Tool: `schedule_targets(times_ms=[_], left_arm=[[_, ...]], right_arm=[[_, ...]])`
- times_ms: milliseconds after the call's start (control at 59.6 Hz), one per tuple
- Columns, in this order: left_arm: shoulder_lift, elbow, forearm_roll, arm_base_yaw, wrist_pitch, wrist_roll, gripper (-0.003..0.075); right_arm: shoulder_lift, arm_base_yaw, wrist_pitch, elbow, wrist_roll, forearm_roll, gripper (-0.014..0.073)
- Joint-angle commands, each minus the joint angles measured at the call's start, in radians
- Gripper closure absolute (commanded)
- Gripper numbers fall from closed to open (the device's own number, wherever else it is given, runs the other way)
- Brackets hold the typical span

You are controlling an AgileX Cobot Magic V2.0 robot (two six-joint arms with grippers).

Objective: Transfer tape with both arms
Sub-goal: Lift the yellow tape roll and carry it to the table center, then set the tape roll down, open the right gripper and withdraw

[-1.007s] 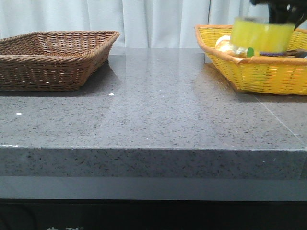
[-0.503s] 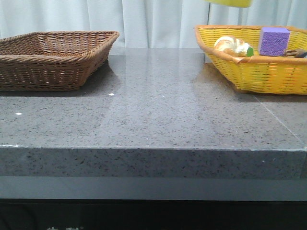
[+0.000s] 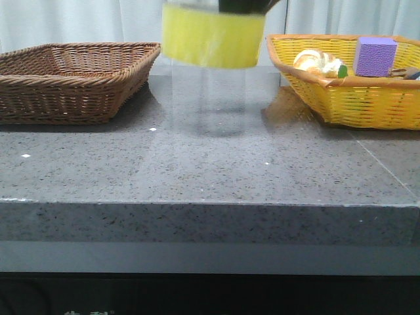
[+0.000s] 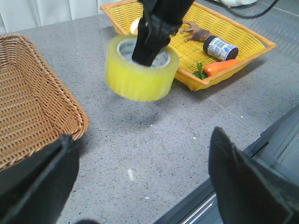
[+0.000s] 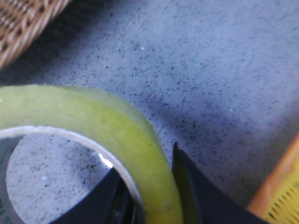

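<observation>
The tape (image 3: 211,39), a thick yellow-green roll, hangs in the air over the middle back of the table, between the two baskets. My right gripper (image 3: 246,6) is shut on its wall, one finger inside the ring and one outside (image 5: 154,196). In the left wrist view the tape (image 4: 140,74) hangs from the right arm (image 4: 156,28), pale printed face up. My left gripper (image 4: 140,182) is open and empty, its black fingers (image 4: 238,182) wide apart, high over the table's front edge, nearer than the tape.
A brown wicker basket (image 3: 72,79) stands at the back left. A yellow basket (image 3: 354,98) at the back right holds a purple cube (image 3: 375,56), a cream-and-orange lump (image 3: 318,62), a carrot (image 4: 219,67) and a small jar (image 4: 219,46).
The tape has been lifted out of the yellow basket by my right gripper and carried left, from above the basket to over the middle of the table. The purple cube is now uncovered.
</observation>
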Motion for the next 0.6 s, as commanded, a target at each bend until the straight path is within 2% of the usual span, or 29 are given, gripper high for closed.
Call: schedule_targets(times_ms=[0, 336, 386, 503, 587], left_arm=[[0.006, -0.035, -0.013, -0.008, -0.075, -0.003, 0.0155], [0.006, -0.035, -0.013, -0.008, -0.075, -0.003, 0.0155], [0.006, -0.035, -0.013, -0.008, -0.075, -0.003, 0.0155], [0.006, -0.035, -0.013, -0.008, -0.075, -0.003, 0.0155], [0.006, -0.035, -0.013, -0.008, -0.075, -0.003, 0.0155]], right_arm=[[-0.028, 0.009, -0.083, -0.021, -0.009, -0.004, 0.0414], [0.071, 0.017, -0.120, -0.024, -0.010, -0.052, 0.0400], [0.071, 0.017, -0.121, -0.024, -0.010, -0.053, 0.0368], [0.068, 0.017, -0.113, -0.041, -0.010, -0.050, 0.0203], [0.059, 0.017, -0.090, -0.064, -0.009, -0.037, 0.0146]])
